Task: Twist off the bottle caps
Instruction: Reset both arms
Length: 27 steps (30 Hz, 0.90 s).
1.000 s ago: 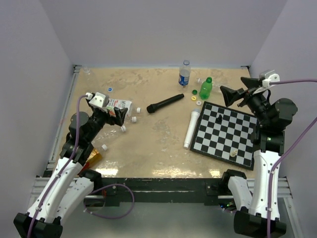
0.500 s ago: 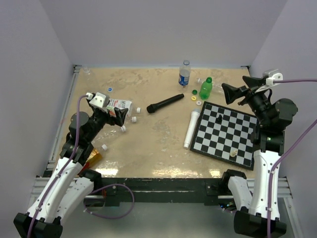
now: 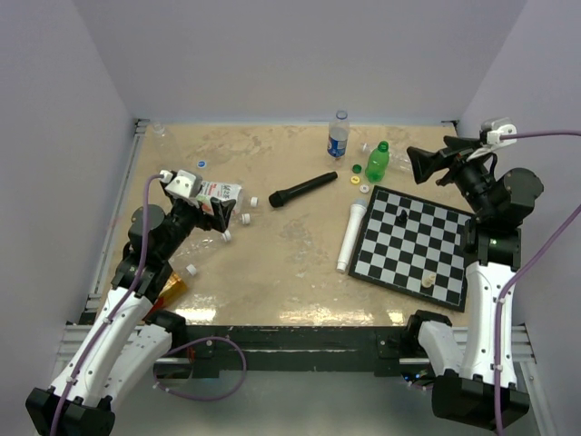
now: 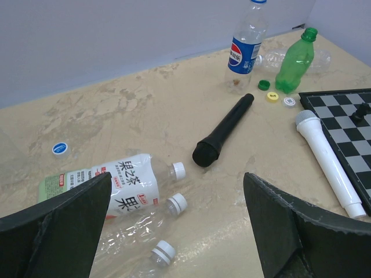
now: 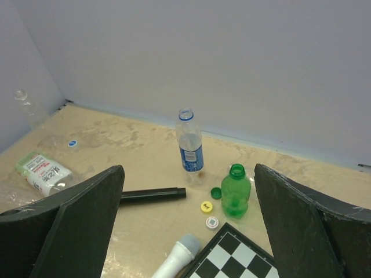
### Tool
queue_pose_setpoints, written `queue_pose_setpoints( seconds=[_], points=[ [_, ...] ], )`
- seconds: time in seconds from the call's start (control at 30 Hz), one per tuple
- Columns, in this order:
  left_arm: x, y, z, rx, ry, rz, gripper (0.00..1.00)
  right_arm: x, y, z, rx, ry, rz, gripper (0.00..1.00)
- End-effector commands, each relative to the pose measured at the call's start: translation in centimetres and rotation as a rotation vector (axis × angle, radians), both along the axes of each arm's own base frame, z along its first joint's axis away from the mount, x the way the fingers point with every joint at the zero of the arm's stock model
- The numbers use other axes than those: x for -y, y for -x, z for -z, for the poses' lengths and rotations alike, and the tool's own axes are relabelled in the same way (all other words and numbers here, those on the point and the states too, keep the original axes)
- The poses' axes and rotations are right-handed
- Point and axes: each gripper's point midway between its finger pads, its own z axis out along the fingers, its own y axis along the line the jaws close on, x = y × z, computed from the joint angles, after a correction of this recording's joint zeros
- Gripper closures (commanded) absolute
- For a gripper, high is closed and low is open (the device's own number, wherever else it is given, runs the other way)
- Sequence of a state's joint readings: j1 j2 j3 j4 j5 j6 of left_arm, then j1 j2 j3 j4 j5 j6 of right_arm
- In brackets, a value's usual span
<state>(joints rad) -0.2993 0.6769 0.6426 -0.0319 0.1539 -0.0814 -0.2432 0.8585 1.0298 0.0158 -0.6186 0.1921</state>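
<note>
A clear bottle with a blue Pepsi label (image 3: 338, 136) (image 5: 190, 147) stands capless at the far middle. Beside it the green bottle (image 3: 377, 162) (image 5: 235, 191) also stands capless. Loose green (image 5: 216, 193), yellow (image 5: 207, 206) and white (image 5: 212, 222) caps lie next to it, and a blue cap (image 4: 59, 148) lies far left. A white-and-green labelled bottle (image 4: 124, 185) and crinkled clear bottles lie at the left, with white caps (image 4: 179, 170) (image 4: 177, 203) (image 4: 163, 252) on. My left gripper (image 3: 216, 211) (image 4: 177, 174) hangs open over them. My right gripper (image 3: 419, 165) (image 5: 188, 168) is open, right of the green bottle.
A black microphone (image 3: 302, 189) lies mid-table and a white microphone (image 3: 349, 234) lies along the chessboard (image 3: 413, 245), which carries a few pieces. Another clear bottle (image 4: 275, 58) lies behind the green one. An orange object (image 3: 172, 289) sits by the left arm. Walls close three sides.
The right gripper has shifted slightly toward the far wall and levelled out. The left arm and the bottles have not moved.
</note>
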Motion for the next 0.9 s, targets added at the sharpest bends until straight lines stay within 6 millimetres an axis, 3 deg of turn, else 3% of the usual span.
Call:
queue_pose_setpoints(
  seconds=[0.0,0.87],
  points=[
    [0.19,-0.18,-0.86,0.044,-0.006,0.016,0.0,0.15,0.35,-2.59,0.063,0.0,0.013,0.02],
    [0.35,-0.24,-0.57,0.035,-0.008,0.023,0.0,0.11,0.08,-2.2,0.054,0.0,0.008,0.02]
  ],
)
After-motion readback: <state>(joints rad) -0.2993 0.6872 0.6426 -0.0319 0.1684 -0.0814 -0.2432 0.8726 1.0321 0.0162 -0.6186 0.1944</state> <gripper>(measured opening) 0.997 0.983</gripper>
